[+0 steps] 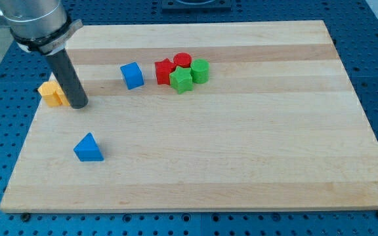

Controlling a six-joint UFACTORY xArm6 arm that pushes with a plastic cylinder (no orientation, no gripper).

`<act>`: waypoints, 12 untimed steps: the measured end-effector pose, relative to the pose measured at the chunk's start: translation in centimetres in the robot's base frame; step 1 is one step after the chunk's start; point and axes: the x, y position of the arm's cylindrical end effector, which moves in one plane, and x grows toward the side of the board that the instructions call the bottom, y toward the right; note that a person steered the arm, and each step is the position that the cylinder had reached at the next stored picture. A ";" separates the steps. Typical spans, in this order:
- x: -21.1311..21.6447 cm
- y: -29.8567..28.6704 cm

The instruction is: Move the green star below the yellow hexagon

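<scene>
The green star (pixel 181 80) lies near the top middle of the wooden board, touching a red star (pixel 165 71) on its left and a green cylinder (pixel 200 70) on its right, with a red cylinder (pixel 182 60) just above. The yellow hexagon (pixel 47 92) sits at the board's left edge, with another yellow block (pixel 62 98) against its right side, partly hidden by the rod. My tip (pixel 79 104) stands right beside these yellow blocks, on their right, far to the left of the green star.
A blue cube (pixel 131 75) lies between my tip and the red star. A blue triangle (pixel 88 148) lies below my tip toward the view's bottom left. The wooden board (pixel 241 157) rests on a blue perforated table.
</scene>
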 end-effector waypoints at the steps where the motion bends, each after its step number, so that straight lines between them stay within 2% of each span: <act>1: 0.0 0.9; 3: -3.6 1.6; 4: -4.4 0.4; 5: -3.1 2.4; 6: -0.5 7.8; 7: 0.3 14.1; 8: -0.9 21.6; 9: -4.5 27.1; 10: -9.9 29.2; 11: -11.9 27.7; 12: -11.0 24.8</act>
